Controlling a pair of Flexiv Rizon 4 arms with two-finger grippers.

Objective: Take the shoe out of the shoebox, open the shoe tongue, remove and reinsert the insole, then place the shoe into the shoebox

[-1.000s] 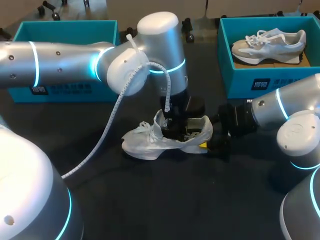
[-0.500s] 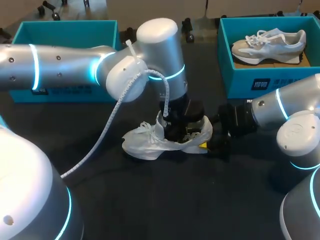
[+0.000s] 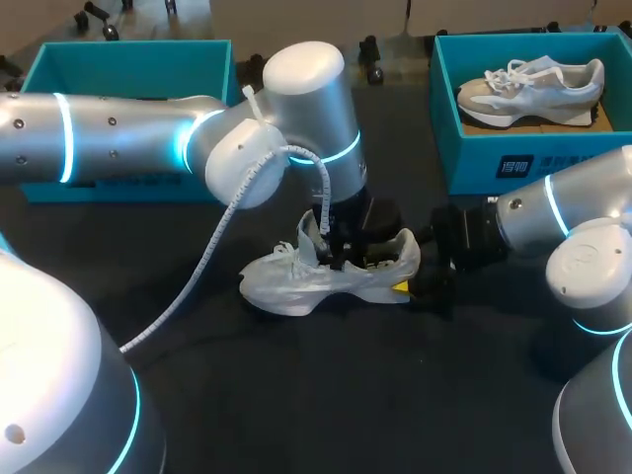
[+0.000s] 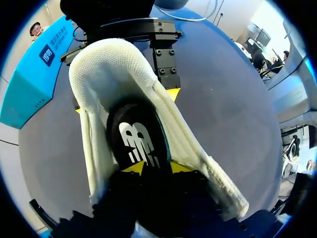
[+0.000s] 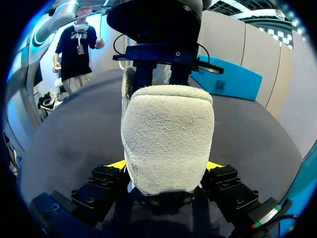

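The dark table (image 3: 296, 395) carries everything. The left arm (image 3: 118, 138) comes in from the left side and reaches to the middle of the table, where it bends down. The right arm (image 3: 573, 212) comes in from the right side and lies low, pointing toward the middle. Two blue shoeboxes stand at the far edge. The left shoebox (image 3: 128, 59) is partly hidden behind the left arm. The right shoebox (image 3: 474, 148) holds a grey shoe (image 3: 533, 84) that lies on its side. The white shoe (image 3: 296, 281) is outside both boxes. It stands on its sole in the middle of the table, between the two boxes and nearer to the robot, with the toe to the left and the heel to the right. Its tongue (image 3: 310, 235) is lifted and stands up just beside the left wrist. A black insole (image 4: 138, 139) with a white mark lies inside the shoe, and its near end rises toward the left claw (image 4: 157, 167). This claw is down in the opening of the shoe, at the insole's end. It is partly open, but I cannot tell if it is pinching the insole. The right claw (image 5: 166, 166) is at the heel and is clamped on the white shoe. One yellow tip presses each side of the fuzzy heel, and the heel fills the space between them.
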